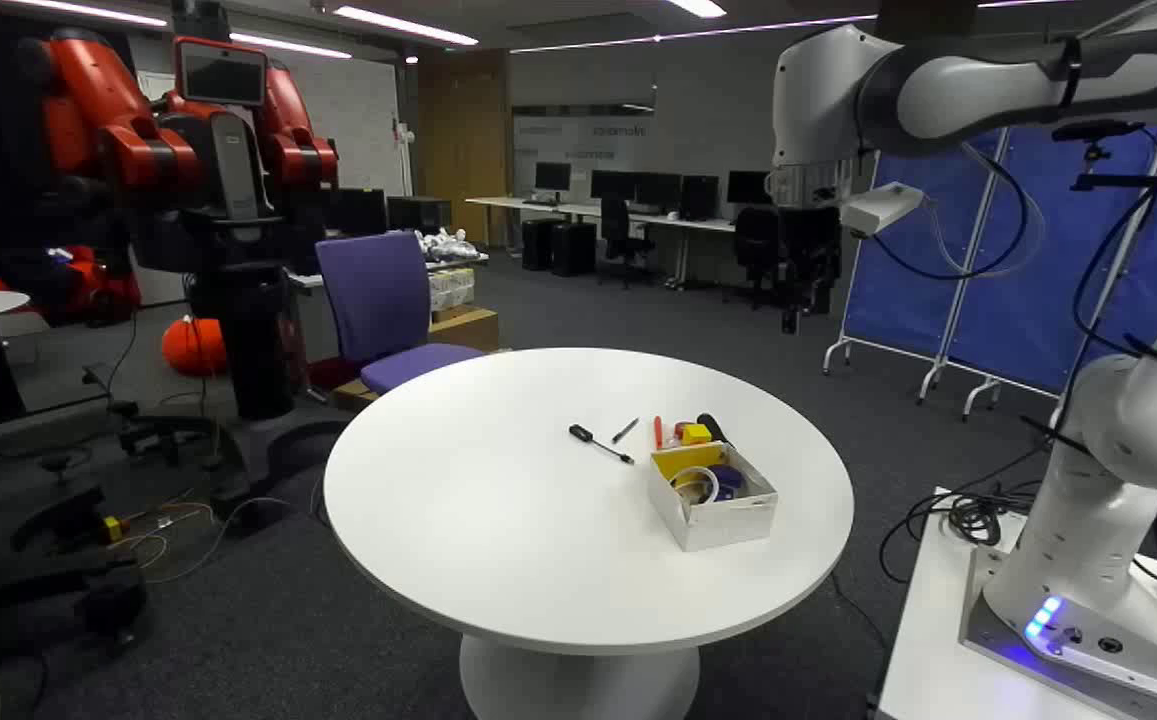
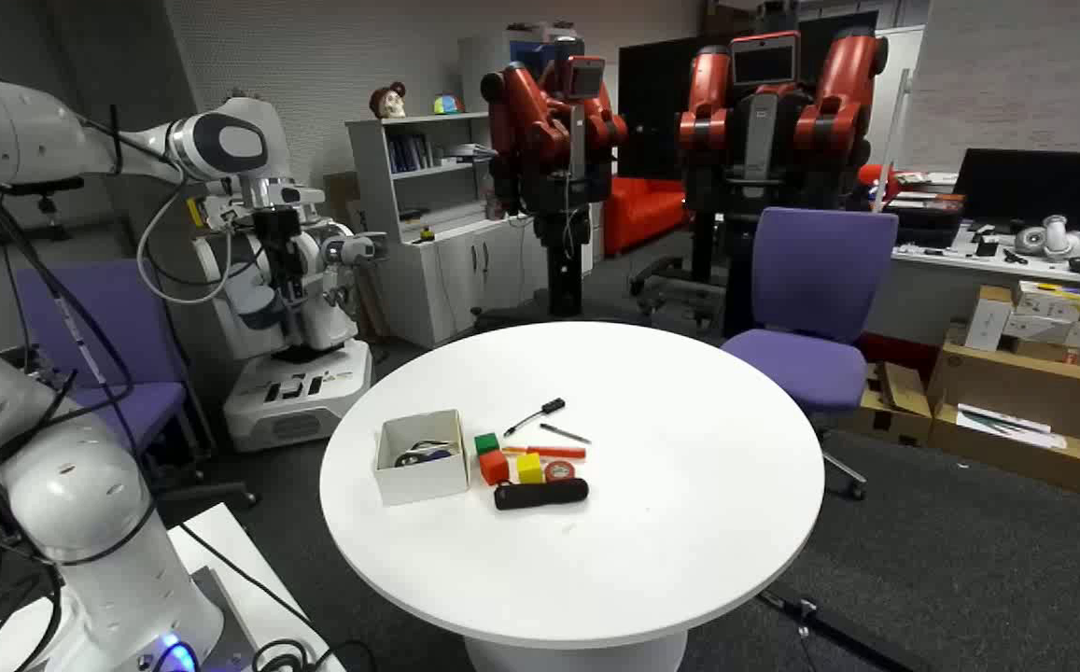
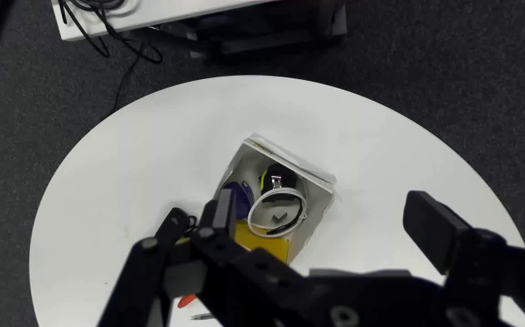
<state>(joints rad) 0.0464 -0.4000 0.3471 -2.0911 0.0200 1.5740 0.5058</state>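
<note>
— First, where does the gripper [image 3: 321,206] stand?

— High over the level of the open white box [image 2: 423,483] and well apart from it. Jaws spread wide, nothing between them in the grip.

— And the box itself?

— It rests on the round table [image 2: 698,448], mouth upward. Its walls look like thin card: probably light for its size, a little springy, apt to bow under a hard squeeze. (Material is inferred, not confirmed.) Suggested hold: one wall pinched from above at the middle of its rim. In the wrist view the doubled edge [image 3: 291,160] of the box seems the stiffest candidate, though its outer layer could slide or peel.

— What loads it?

— Inside the box: a pale ring [image 3: 255,227], judged stiff, smooth and light, best taken across its band; a purple object [image 3: 243,205], kind unclear; a dark rounded object [image 3: 287,179] with a shiny clip [image 3: 276,182], perhaps a tape measure and likely the heaviest. Loose contents may shift if the box tilts.

— Anything crowding the walls?

— In an exterior view, a green cube [image 2: 486,443] and a red cube [image 2: 494,468] sit just beside the box; a yellow cube [image 2: 529,469] and a long black object [image 2: 541,494] are near it. Cube material cannot be told, soft or hard. A jaw lowered outside that wall might nudge them; a flat-sided cube would suit a pinch across opposite faces.
</note>
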